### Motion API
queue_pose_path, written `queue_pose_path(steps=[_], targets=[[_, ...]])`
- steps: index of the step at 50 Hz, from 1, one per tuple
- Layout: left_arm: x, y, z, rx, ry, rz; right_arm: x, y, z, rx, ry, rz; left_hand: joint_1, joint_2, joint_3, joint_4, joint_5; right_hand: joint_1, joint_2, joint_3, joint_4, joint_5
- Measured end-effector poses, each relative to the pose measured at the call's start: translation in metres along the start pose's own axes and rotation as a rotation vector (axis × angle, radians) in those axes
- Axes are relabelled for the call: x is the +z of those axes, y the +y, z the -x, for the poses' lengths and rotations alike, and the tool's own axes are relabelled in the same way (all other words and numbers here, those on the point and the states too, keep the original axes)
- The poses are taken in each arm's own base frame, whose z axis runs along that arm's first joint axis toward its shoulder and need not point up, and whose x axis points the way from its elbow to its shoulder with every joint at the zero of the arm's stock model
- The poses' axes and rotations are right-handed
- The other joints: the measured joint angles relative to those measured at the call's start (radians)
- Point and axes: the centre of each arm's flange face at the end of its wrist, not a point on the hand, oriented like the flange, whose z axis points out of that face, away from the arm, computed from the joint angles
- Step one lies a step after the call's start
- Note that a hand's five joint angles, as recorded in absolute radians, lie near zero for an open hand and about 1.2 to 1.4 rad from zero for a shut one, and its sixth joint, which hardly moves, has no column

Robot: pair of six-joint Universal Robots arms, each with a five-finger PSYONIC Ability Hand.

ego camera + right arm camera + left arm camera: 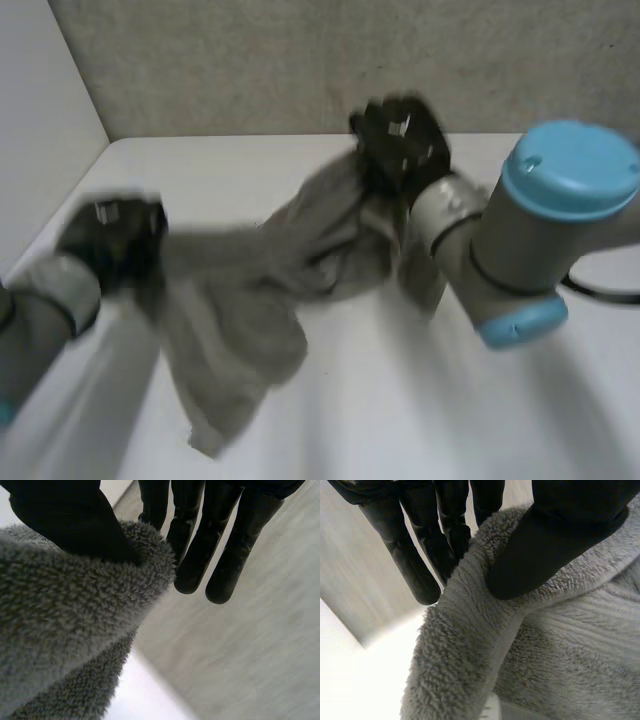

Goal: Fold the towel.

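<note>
A grey terry towel (240, 300) hangs stretched between my two hands above the white table (420, 410), and its lower end droops toward the table's front. At the towel's left end, my left hand (115, 238) pinches the edge. In the left wrist view its thumb (545, 545) presses the towel (545, 655) against the straight fingers (415, 565). Farther back and higher, my right hand (400, 140) holds the opposite end. There the thumb (70, 520) clamps the towel's edge (60, 630) against the fingers (195, 555).
A beige wall (300, 60) runs along the table's back edge, and a pale side panel (40, 120) closes off the left. My right arm's grey joint with its light-blue cap (560, 220) stands over the table's right side.
</note>
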Motion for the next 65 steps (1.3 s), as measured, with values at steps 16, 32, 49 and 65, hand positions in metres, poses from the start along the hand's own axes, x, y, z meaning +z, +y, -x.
queue_pose_path(steps=[16,32,49,65], targets=[[0.03,-0.101,-0.012,-0.016,-0.097,-0.374,0.02,-0.077,-0.067,-0.208,0.196,-0.333,0.0,0.003,0.003,0.004,0.006,0.0,0.0,0.0,0.0,0.0],[0.031,0.069,-0.053,0.037,0.034,0.142,-0.023,0.08,-0.028,-0.258,-0.252,0.471,0.005,-0.042,-0.039,-0.037,-0.009,0.0,0.0,0.0,0.0,0.004],[0.035,0.069,-0.051,0.036,0.02,0.145,-0.032,0.089,-0.083,0.023,-0.007,0.563,-0.401,-0.452,-0.447,-0.45,-0.435,-0.734,-0.946,-0.975,-0.961,-0.91],[0.006,0.051,-0.04,0.028,0.002,0.109,-0.064,0.125,-0.125,0.145,-0.084,0.6,-0.545,-0.595,-0.592,-0.596,-0.58,-0.661,-0.84,-0.843,-0.852,-0.81]])
